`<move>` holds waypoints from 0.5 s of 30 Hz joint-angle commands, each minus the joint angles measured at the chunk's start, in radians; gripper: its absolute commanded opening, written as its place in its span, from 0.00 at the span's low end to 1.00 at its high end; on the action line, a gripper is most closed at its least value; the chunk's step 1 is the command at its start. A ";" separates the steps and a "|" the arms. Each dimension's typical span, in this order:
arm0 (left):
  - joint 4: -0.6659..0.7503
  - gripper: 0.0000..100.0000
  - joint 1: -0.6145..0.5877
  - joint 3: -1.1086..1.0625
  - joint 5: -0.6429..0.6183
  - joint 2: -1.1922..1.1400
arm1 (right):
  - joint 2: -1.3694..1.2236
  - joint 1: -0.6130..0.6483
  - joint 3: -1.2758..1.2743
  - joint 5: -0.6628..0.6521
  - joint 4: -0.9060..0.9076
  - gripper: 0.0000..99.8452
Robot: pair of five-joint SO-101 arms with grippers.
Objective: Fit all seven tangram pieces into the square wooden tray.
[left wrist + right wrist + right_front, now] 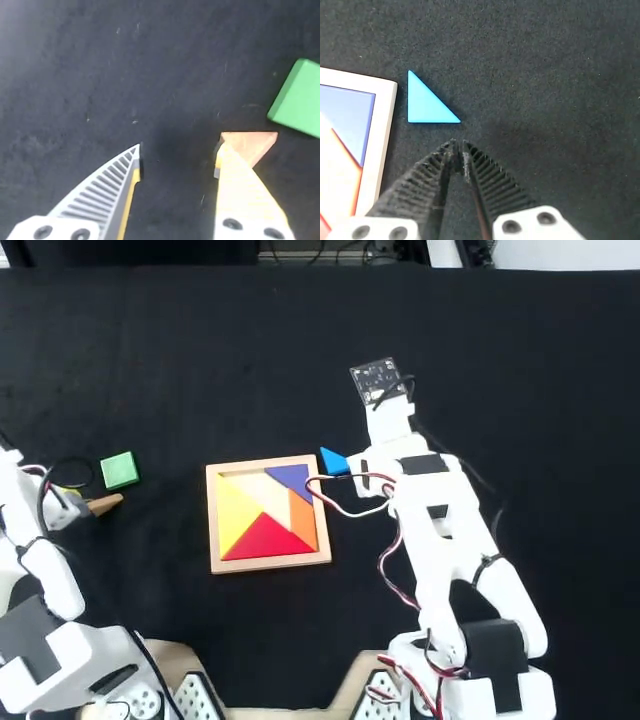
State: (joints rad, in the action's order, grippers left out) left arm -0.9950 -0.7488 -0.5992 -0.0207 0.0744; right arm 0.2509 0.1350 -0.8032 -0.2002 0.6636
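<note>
The counter is carrying the tray near its middle. The tray is already holding several pieces, with a pale patch toward its far side (bare floor or a cream piece, I cannot tell which). The job is looking well past halfway. The step in hand seems to be fetching the loose pieces, with the left gripper going first, moving beside the tan piece, and the right gripper waiting by the blue triangle.

Three pieces are lying outside the tray:
- The green square is lying toward the left edge, well apart from the tray.
- The blue triangle is lying flat just beside the tray's far right corner, clear of the rim.
- The tan piece is lying near the green square.

The next move is probably calling for the left gripper to spread wider, close on the tan piece, lift it over the rim and turn it to suit the gap. A thin flat piece is giving little to grip and may slip.

The right gripper's jaws are pressing together on nothing, with the tip just short of the triangle. The left gripper's jaws are standing wide apart and holding nothing. One tip is overlapping the tan piece, but I cannot tell whether it is touching it.
</note>
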 commanded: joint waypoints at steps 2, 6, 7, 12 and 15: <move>-0.023 0.24 -0.053 0.105 -0.006 0.126 | 0.045 0.017 0.002 -0.009 -0.017 0.01; 0.086 0.24 -0.113 0.174 -0.006 0.222 | 0.045 0.017 0.002 -0.009 -0.017 0.01; 0.121 0.24 -0.113 0.180 0.002 0.238 | 0.045 0.017 0.002 -0.009 -0.017 0.01; 0.161 0.24 -0.047 0.182 0.428 0.222 | 0.045 0.017 0.002 -0.009 -0.017 0.01; 0.120 0.24 -0.013 0.166 0.689 0.146 | 0.045 0.017 0.002 -0.009 -0.017 0.01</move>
State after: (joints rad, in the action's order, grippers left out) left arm -0.8539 -0.8086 -0.4626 0.3076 0.2693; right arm 0.2509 0.1350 -0.8032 -0.2002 0.6636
